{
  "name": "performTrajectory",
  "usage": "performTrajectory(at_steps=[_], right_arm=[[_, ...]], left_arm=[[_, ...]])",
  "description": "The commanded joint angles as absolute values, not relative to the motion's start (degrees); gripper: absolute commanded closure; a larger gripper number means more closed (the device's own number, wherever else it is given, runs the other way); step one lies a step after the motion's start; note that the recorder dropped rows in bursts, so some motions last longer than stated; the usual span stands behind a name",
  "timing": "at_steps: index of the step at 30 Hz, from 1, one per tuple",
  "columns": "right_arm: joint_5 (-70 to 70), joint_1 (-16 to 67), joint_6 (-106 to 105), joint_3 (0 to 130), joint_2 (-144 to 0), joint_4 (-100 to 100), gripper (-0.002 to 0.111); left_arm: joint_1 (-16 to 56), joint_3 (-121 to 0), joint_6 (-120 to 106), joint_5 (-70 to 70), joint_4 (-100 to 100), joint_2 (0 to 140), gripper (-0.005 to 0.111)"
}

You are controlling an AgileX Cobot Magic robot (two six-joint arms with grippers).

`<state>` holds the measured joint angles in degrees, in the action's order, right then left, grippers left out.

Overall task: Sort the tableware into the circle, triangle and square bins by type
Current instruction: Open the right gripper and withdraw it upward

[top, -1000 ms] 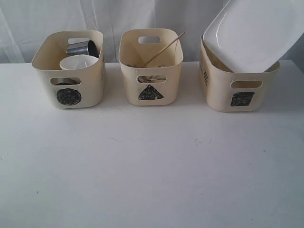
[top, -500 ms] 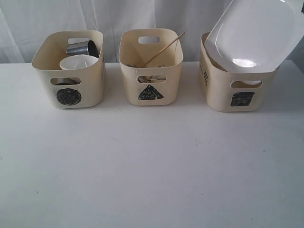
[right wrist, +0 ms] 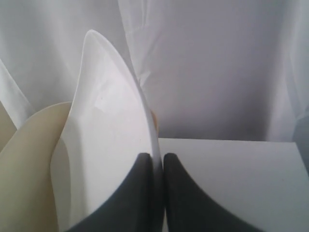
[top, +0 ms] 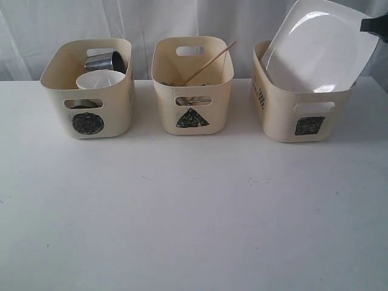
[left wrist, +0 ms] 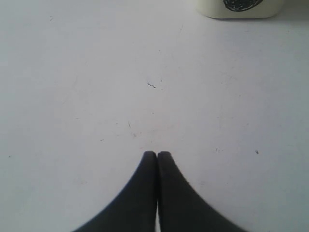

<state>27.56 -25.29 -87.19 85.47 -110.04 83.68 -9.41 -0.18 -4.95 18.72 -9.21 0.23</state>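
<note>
Because the large white squarish plate (top: 315,51) looks too wide to lie flat, the right end effector (right wrist: 157,162) clamps its rim, leaning it into the square bin (top: 282,115) beneath (lower edge inside); the left end effector (left wrist: 157,155) is closed, empty.

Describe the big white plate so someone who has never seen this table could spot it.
On the white table, go to the cream tub farthest right in the exterior view, marked with a black square. The large white plate leans tilted out of its top, the only broad, flat piece in sight.
</note>
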Motion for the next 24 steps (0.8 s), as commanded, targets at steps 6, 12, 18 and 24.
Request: performTrajectory(at_steps=[6,12,18,24], right_arm=[[27.0,-25.1,-87.3,85.7,-109.6,83.7,0.108],[27.4,-25.1,-87.2,85.7,-109.6,83.7,0.091],[27.9,-25.1,-87.2,85.7,-109.6,83.7,0.074],[30.6,-25.1,-85.2,85.7,-109.2,83.7,0.074]], left_arm=[[-9.7,0.0,-4.9,20.1,-9.8,0.0,0.107],[-9.7,0.0,-4.9,20.1,-9.8,0.0,0.107],[-9.7,0.0,-4.9,20.1,-9.8,0.0,0.107],[-9.7,0.0,-4.9,20.1,-9.8,0.0,0.107]])
